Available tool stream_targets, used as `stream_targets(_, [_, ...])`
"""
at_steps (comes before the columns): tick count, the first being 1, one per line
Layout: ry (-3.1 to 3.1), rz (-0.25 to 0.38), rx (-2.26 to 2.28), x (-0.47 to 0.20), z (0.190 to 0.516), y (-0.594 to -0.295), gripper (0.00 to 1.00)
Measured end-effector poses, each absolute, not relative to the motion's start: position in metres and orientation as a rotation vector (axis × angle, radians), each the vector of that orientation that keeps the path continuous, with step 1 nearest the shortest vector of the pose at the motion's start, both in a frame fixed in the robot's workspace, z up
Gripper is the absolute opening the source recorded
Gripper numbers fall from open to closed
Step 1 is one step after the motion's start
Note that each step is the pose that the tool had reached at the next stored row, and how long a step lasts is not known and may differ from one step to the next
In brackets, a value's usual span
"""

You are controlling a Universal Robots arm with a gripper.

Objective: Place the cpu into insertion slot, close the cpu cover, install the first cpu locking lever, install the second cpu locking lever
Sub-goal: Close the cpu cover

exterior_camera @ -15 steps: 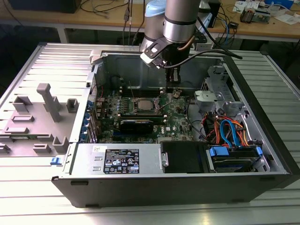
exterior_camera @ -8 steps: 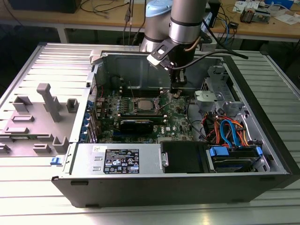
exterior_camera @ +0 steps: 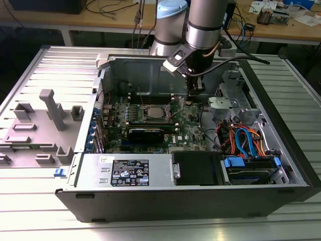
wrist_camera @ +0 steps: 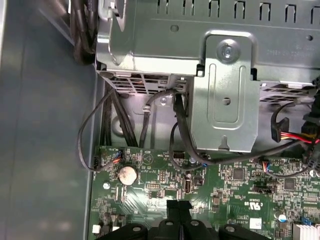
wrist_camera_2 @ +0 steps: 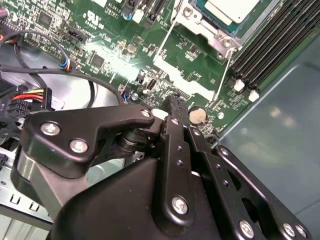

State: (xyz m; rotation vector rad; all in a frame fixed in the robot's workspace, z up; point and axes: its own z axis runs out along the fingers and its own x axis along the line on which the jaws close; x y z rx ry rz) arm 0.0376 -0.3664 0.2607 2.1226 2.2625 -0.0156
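The cpu [exterior_camera: 155, 112] sat in the insertion slot [exterior_camera: 145, 118], on the motherboard [exterior_camera: 190, 128] — claw [exterior_camera: 194, 98] beside it, exterior view's right.

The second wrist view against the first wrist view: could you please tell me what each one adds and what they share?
The second wrist view adds the cpu framed by the cpu cover, plus the memory slots. The first wrist view adds the grey metal bracket and black cables beyond the board's edge. Both wrist views share the green motherboard, the coin battery and the gripper.
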Motion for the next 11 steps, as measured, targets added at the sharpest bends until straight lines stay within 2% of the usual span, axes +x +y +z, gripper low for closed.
stream_targets(11, [2.262,-0.016,2.123,0.033,0.247,-0.366,0.11])
